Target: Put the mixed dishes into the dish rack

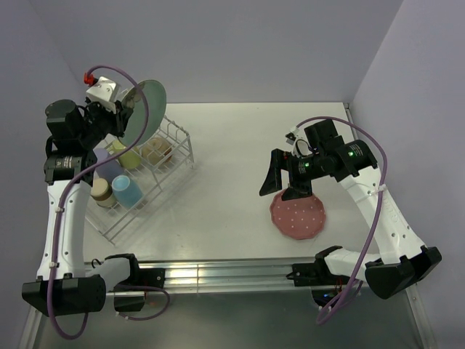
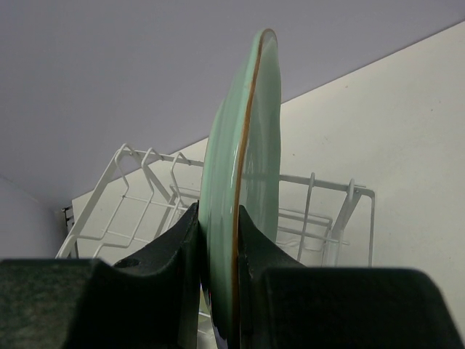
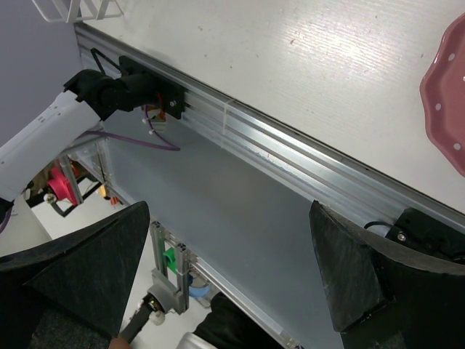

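The mint-green flower plate point(image 1: 150, 107) is held on edge, almost upright, above the far end of the dish rack point(image 1: 179, 135). Its glossy pale green face and a thin brownish line along the scalloped rim are seen best from the left wrist, where the plate point(image 2: 247, 174) rises out of the left gripper point(image 2: 218, 236). The plate's lower edge is clamped between both dark fingers point(image 2: 174, 251), which press against its two faces. Its bottom is cut off by the fingers and the frame, so it cannot be told whether it touches the white wires of the rack point(image 2: 312, 200) behind it.

From above, the left gripper point(image 1: 128, 106) is partly covered by its own white camera housing. Below it, several pieces are set in the rack: a yellow mug point(image 1: 129, 155), a lavender cup point(image 1: 109, 166) and a light blue mug point(image 1: 126, 190). A cream-brown piece point(image 1: 156, 151) and another pale piece point(image 1: 102, 190) are too small to be identified.

The pink white-dotted plate point(image 1: 298, 216) lies flat on the white table point(image 1: 232, 145), well apart from the rack. The right gripper point(image 1: 283, 183) is seen at its far left rim (it does not touch the plate). In the right wrist view the right gripper point(image 3: 229, 218) is spread wide with nothing between its fingers, and only a scalloped slice of the pink plate point(image 3: 447, 94) shows at the frame's edge, beyond the metal rail point(image 3: 290, 156).
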You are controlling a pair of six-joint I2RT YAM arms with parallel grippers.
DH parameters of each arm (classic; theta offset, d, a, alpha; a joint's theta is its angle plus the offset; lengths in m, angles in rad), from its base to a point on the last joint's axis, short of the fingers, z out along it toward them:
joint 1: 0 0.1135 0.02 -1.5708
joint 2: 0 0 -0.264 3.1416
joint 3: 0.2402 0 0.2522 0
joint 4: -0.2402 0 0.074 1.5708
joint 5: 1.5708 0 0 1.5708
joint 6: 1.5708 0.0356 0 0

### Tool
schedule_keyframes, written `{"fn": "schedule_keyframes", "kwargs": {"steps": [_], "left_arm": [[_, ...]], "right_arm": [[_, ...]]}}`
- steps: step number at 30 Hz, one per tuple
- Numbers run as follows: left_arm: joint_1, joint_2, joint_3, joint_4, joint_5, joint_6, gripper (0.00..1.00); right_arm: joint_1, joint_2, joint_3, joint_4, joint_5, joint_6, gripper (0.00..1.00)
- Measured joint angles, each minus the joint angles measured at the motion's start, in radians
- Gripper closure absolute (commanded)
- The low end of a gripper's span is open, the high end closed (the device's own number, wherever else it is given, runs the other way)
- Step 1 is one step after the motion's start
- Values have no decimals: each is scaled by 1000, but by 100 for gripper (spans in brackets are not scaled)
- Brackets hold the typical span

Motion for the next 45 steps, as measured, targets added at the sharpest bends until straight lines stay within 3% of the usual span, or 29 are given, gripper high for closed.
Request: {"fn": "schedule_keyframes", "kwargs": {"steps": [18, 25, 28, 32, 34, 36, 37, 45], "left_arm": [[12, 24, -39, -21, 66, 26, 100], [13, 23, -69, 27, 51, 8, 54], [21, 23, -90, 42, 27, 3, 44], [27, 23, -113, 48, 3, 0, 40], [29, 23, -116, 50, -8, 1, 33], [31, 23, -121, 58, -20, 3, 6], [32, 23, -124, 62, -27, -1, 1], [43, 23, -130, 77, -93, -7, 1]], "right_arm": [[0, 2, -16, -1, 0, -1, 2], [0, 8, -16, -1, 0, -4, 2], [0, 15, -16, -1, 0, -4, 2], [0, 24, -16, -1, 0, -4, 2], [0, 25, -16, -1, 0, -4, 2], [0, 27, -16, -1, 0, -4, 2], [0, 28, -16, -1, 0, -4, 2], [0, 43, -13, -1, 0, -4, 2]]}}
